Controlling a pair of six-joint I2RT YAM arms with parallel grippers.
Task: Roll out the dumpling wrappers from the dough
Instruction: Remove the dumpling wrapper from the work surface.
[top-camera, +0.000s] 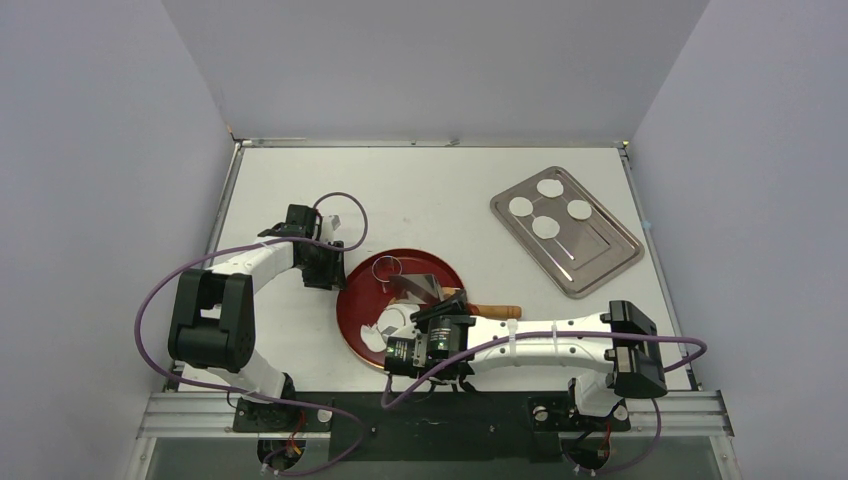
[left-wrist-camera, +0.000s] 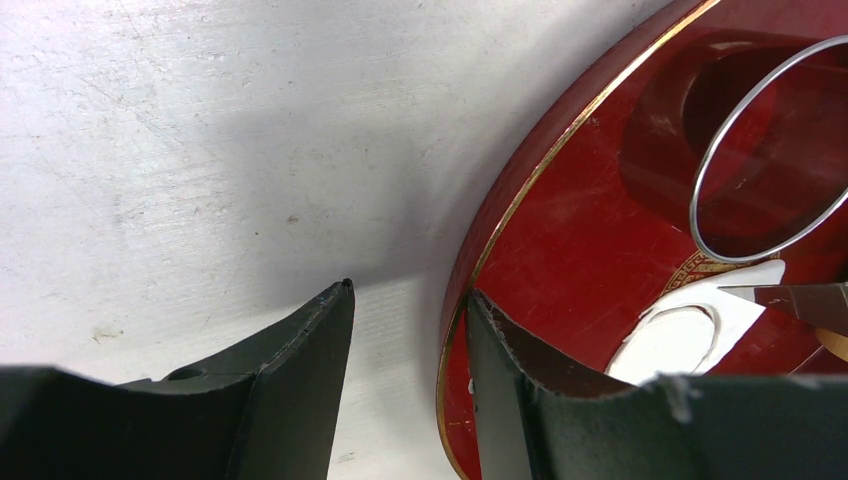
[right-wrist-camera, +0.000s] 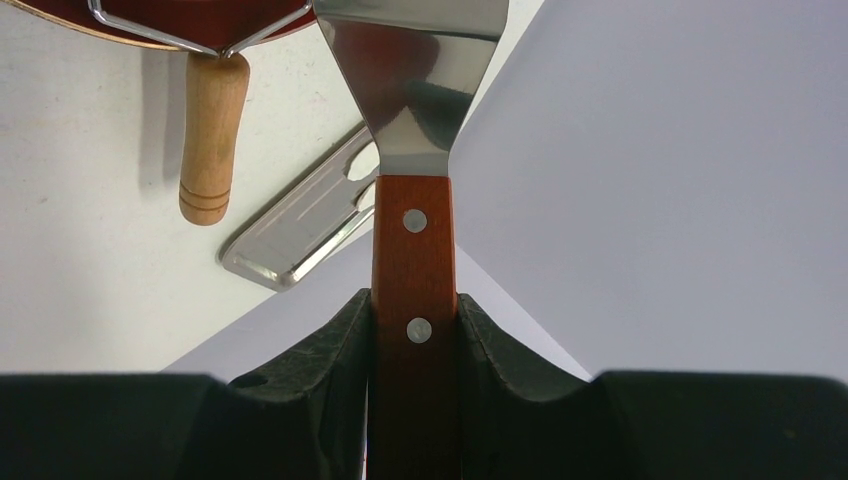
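A thin white sheet of dough (top-camera: 392, 322) lies in the red plate (top-camera: 362, 330). In the left wrist view the dough (left-wrist-camera: 700, 325) carries a round cut outline. Several round dumpling wrappers (top-camera: 545, 227) rest on the metal tray (top-camera: 600, 250). My right gripper (right-wrist-camera: 413, 310) is shut on the wooden handle of a spatula (right-wrist-camera: 413, 250). The spatula's steel blade (top-camera: 425, 288) reaches over the plate above the dough. My left gripper (left-wrist-camera: 408, 292) is open, astride the plate's left rim (left-wrist-camera: 452, 320), one finger over the table and one over the plate.
A metal ring cutter (top-camera: 388, 267) sits in the plate's far part, with its ring (left-wrist-camera: 694, 200) close to the dough. A roller's wooden handle (top-camera: 495, 311) sticks out past the plate's right edge. Grey walls enclose the table on three sides.
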